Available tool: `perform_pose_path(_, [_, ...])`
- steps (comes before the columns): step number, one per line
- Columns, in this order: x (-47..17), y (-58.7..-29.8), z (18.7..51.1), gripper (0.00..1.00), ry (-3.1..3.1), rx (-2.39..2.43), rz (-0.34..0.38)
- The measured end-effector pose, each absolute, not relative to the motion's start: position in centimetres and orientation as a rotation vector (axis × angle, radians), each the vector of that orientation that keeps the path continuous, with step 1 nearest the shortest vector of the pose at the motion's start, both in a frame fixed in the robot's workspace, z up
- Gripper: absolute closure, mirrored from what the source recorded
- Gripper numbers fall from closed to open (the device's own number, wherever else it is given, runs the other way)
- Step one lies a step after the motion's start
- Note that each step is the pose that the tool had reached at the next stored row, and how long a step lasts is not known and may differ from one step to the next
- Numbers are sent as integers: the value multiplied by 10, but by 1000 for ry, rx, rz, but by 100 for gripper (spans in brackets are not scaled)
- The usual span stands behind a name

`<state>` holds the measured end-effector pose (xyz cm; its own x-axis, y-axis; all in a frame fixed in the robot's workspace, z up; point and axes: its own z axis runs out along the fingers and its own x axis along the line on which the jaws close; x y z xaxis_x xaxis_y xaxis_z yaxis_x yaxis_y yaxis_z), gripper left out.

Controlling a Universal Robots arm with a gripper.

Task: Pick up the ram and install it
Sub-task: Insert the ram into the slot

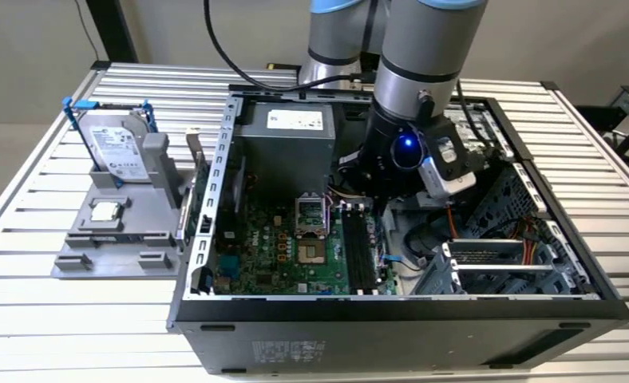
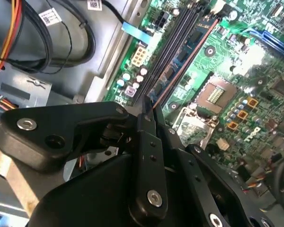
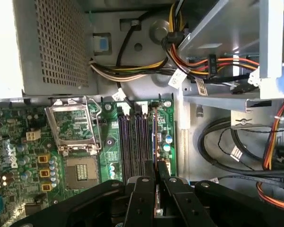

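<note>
arm [image 1: 426, 48]: grey tubes, blue joint caps | claw [image 3: 156, 182]: black, silver screws

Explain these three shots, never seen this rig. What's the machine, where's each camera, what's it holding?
A grey robot arm reaches into an open computer case on a slatted table. The exterior view looks on from off the arm; both wrist views ride on the arm, looking past its black gripper. The jaws are closed on the ram, a thin stick standing edge-on over the motherboard's memory slots. The processor socket sits open beside them. At the exterior view's left, a grey stand holds a hard drive.
</note>
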<state>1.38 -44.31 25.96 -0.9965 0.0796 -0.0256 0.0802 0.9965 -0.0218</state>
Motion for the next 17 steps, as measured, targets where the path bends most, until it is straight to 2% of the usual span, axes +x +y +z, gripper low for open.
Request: perform_pose_path(17, [11, -451, 231, 100, 3116, 71, -35])
